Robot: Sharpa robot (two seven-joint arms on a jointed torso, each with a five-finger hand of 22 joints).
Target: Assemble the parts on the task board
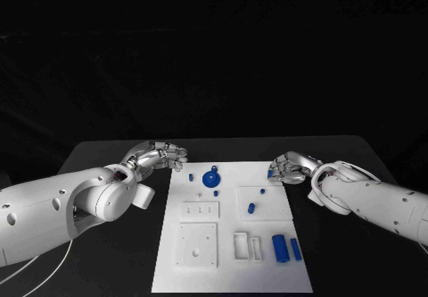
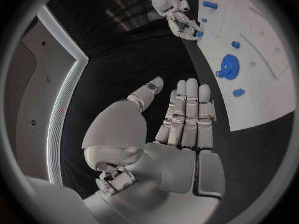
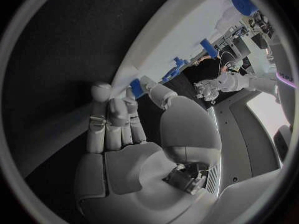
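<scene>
Judged early in the assembly: round blue wheel (image 1: 211,179) and small pegs standing on the task board (image 1: 179,272), two blue cylinders (image 1: 279,248) lying loose near its right corner. Right hand (image 1: 290,167) at far right edge, fingers pinching a small blue part (image 1: 270,174). Left hand (image 1: 159,156) over the worktop (image 1: 107,154), far left, fingers apart, holding nothing. Nothing blocking.

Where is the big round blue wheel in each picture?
Head view: the blue wheel sits on the far part of the white task board, between the two hands.
Left wrist view: the wheel lies on the board beyond the left hand.
Right wrist view: the wheel is seen edge-on near the middle, just beyond the thumb.
Shared landmark: the white task board itself.
</scene>
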